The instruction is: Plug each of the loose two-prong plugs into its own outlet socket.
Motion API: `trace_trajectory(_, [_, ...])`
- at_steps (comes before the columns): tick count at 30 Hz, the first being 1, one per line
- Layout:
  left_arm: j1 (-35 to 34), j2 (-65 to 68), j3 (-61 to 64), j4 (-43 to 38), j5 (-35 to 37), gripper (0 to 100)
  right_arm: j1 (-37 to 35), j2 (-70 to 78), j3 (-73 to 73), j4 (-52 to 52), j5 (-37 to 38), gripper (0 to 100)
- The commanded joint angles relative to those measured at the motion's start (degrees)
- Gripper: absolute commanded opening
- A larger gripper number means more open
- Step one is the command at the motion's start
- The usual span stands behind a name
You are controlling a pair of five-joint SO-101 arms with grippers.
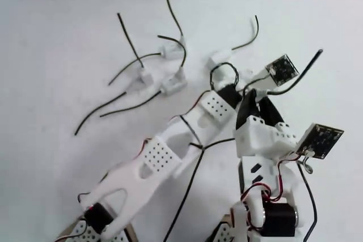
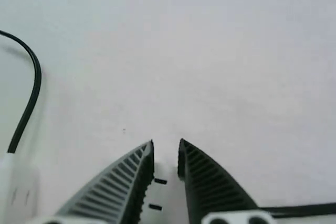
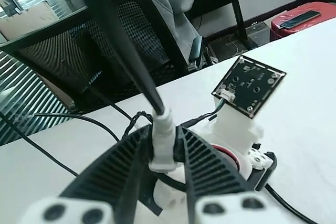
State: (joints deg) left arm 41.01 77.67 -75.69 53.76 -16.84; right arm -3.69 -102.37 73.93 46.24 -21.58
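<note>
My right gripper point(image 3: 167, 136) is shut on a white two-prong plug point(image 3: 163, 129), whose black cord point(image 3: 115, 35) rises away from it. In the high view this gripper point(image 1: 256, 106) sits right of centre, and the cord point(image 1: 300, 72) trails to the upper right. My left gripper point(image 2: 165, 148) is shut on a white outlet socket point(image 2: 159, 192) that shows two dark slots between the fingers. The right gripper holds its plug close over the left arm's wrist. Several other white plug and socket pieces point(image 1: 170, 85) with black cords lie on the table at the upper left of the arms.
Another white piece point(image 2: 16, 192) with a black cord point(image 2: 31, 93) lies on the table beside my left gripper. The left arm's camera board point(image 3: 249, 85) stands just behind the held plug. A white piece point(image 1: 218, 59) with a cord lies just beyond the left arm.
</note>
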Motion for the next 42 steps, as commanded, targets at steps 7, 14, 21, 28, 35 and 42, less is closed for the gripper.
trace_trajectory(7, [-0.75, -0.31, -17.05, 32.7, -1.14, 10, 0.22, -0.48, -1.76, 0.13, -0.09, 1.7])
trace_trajectory(14, [-2.59, -1.89, -19.78, 47.12, -1.14, 10, 0.22, -0.48, -1.76, 0.13, -0.09, 1.7])
trace_trajectory(21, [-7.52, -6.73, -19.78, 48.7, -1.05, 10, 0.22, -0.48, -1.49, 0.22, -0.09, 1.7])
trace_trajectory(28, [-10.86, -16.92, -17.85, 48.88, -0.97, 18, 0.22, -0.48, -1.49, 1.27, 0.0, 1.7])
trace_trajectory(35, [-10.95, -31.25, 5.27, 48.7, -1.05, 21, 0.22, -0.48, -1.49, 1.36, 0.0, 1.7])
trace_trajectory(42, [-12.97, -35.74, 23.12, 40.62, 0.7, 22, 0.22, -0.48, -1.49, 1.27, 0.0, 1.7])
